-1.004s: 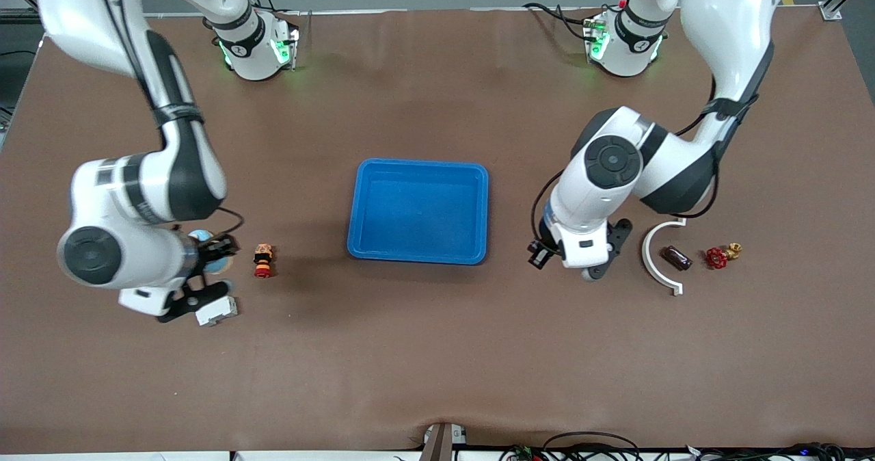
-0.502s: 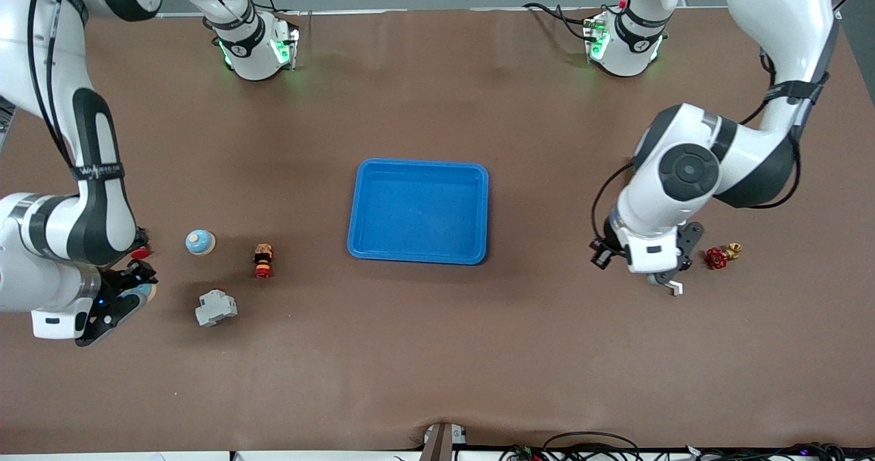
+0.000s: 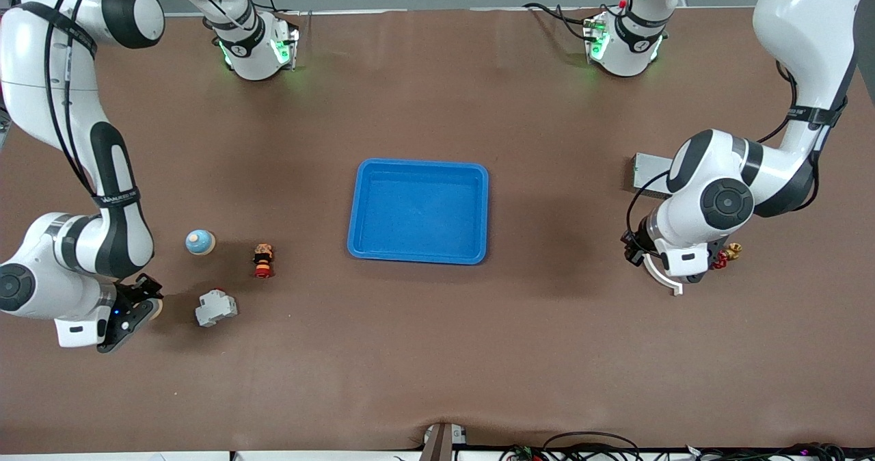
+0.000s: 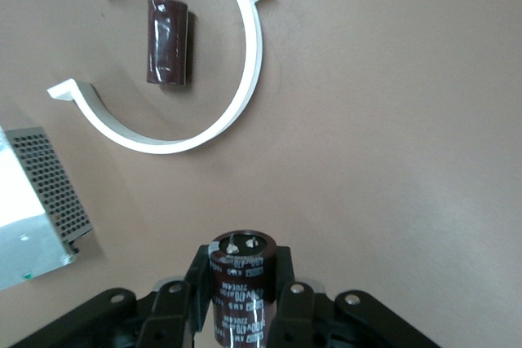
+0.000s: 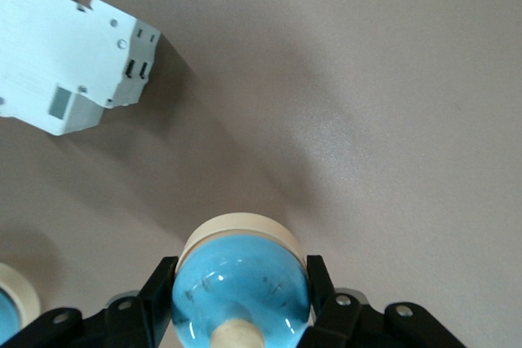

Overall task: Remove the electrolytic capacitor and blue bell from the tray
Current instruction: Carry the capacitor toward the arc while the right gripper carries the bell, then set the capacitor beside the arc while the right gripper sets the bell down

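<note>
My left gripper (image 4: 239, 265) is shut on a dark brown capacitor (image 4: 239, 287) held upright over bare table beside a white curved bracket (image 4: 204, 124). A second capacitor (image 4: 167, 41) lies inside that bracket. In the front view the left gripper (image 3: 690, 273) sits over the bracket (image 3: 662, 276), its fingers hidden under the wrist. My right gripper (image 5: 241, 283) is shut on a blue bell with a cream base (image 5: 241, 295). In the front view it (image 3: 137, 307) is at the right arm's end of the table. A second blue bell (image 3: 199, 242) stands on the table. The blue tray (image 3: 418, 211) is empty at the centre.
A white circuit breaker (image 3: 217, 307) lies beside my right gripper and shows in the right wrist view (image 5: 69, 63). A small red and orange part (image 3: 263, 260) stands between bell and tray. A red valve (image 3: 719, 259) and a grey perforated box (image 3: 649, 170) lie by my left arm.
The right arm swung away from the tray toward its end of the table with the bell. The left arm moved away from the tray to over the white bracket, holding the capacitor.
</note>
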Controlling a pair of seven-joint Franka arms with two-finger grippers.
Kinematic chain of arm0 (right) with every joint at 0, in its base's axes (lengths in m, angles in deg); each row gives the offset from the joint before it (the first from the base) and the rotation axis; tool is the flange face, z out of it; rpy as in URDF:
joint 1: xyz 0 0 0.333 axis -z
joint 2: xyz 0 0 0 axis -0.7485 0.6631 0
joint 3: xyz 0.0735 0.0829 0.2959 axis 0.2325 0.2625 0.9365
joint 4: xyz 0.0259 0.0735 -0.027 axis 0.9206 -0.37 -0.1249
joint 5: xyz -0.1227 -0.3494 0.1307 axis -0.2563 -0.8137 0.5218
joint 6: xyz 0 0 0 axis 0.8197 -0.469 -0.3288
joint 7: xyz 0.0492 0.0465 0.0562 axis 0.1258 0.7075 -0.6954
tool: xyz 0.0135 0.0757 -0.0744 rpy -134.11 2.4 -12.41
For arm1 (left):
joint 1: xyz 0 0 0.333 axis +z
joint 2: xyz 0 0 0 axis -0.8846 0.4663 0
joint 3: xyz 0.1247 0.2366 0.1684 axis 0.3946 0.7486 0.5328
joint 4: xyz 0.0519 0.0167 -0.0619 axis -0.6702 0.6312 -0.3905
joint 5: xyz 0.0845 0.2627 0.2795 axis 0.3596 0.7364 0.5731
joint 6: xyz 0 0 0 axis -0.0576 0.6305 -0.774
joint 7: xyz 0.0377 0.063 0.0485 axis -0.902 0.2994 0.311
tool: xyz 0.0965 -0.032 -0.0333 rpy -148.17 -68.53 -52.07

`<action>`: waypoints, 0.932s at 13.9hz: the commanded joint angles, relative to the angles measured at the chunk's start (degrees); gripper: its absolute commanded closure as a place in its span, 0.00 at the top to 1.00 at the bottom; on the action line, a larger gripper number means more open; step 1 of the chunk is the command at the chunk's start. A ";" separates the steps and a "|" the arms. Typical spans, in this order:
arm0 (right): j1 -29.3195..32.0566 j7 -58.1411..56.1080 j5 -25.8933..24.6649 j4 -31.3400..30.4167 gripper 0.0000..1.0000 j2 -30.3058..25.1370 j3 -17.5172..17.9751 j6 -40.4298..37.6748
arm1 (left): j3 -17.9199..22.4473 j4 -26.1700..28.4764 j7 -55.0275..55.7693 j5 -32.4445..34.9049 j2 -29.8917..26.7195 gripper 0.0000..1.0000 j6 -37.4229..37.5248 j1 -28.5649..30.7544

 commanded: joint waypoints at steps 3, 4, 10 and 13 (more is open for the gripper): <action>2.65 -5.14 -1.17 -0.06 0.11 2.37 1.07 5.82 | 0.30 3.37 1.63 6.07 3.67 0.00 -5.99 1.40; 2.66 -6.03 -1.17 -0.06 0.11 2.63 1.07 6.36 | 0.66 3.54 1.63 8.61 4.55 0.00 -7.04 1.32; 2.57 -6.04 -0.99 -0.06 0.31 3.16 1.16 6.98 | 0.75 3.63 1.63 18.39 8.69 0.00 -10.21 1.32; 2.57 -6.04 -0.73 -0.06 0.68 3.16 1.16 7.42 | 0.84 3.46 1.63 18.30 9.40 0.07 -11.27 1.40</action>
